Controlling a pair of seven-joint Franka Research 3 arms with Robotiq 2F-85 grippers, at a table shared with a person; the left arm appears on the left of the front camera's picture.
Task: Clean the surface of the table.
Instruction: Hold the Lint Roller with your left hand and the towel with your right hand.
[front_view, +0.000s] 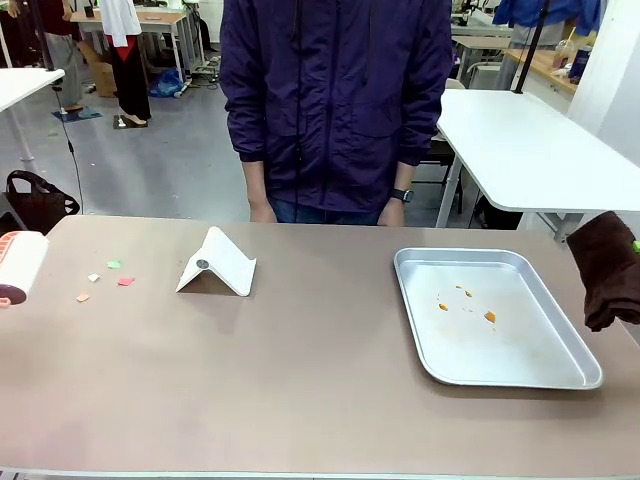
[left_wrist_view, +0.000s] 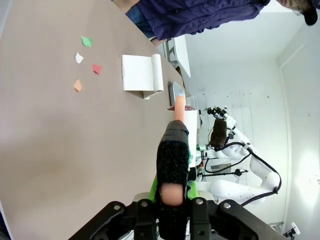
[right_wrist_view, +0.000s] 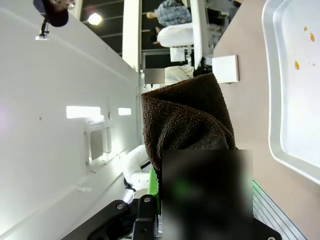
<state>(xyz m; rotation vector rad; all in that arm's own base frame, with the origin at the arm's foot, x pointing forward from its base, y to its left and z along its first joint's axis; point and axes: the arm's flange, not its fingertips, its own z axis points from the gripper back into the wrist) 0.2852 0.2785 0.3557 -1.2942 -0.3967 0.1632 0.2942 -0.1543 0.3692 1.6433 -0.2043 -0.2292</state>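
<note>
Table (front_view: 320, 400) top fills foreground, brown, spans full width. On it: 4 paper scraps (front_view: 113, 265) far L (green, white, red, orange); 1 white folded stand (front_view: 222, 262) mid-L; 1 metal tray (front_view: 520, 345) R w/ at least 3 orange crumbs (front_view: 489, 316). L gripper (left_wrist_view: 172, 195) clamped on 1 lint roller (front_view: 22, 262) at L edge. R gripper (right_wrist_view: 202, 195) clamped on 1 dark cloth (front_view: 608, 268) at R edge. 1 person (front_view: 335, 100) at far side.

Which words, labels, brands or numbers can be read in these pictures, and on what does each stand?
None can be read. The white folded stand, the silver metal tray, the lint roller, the brown cloth and the table show no print.
</note>
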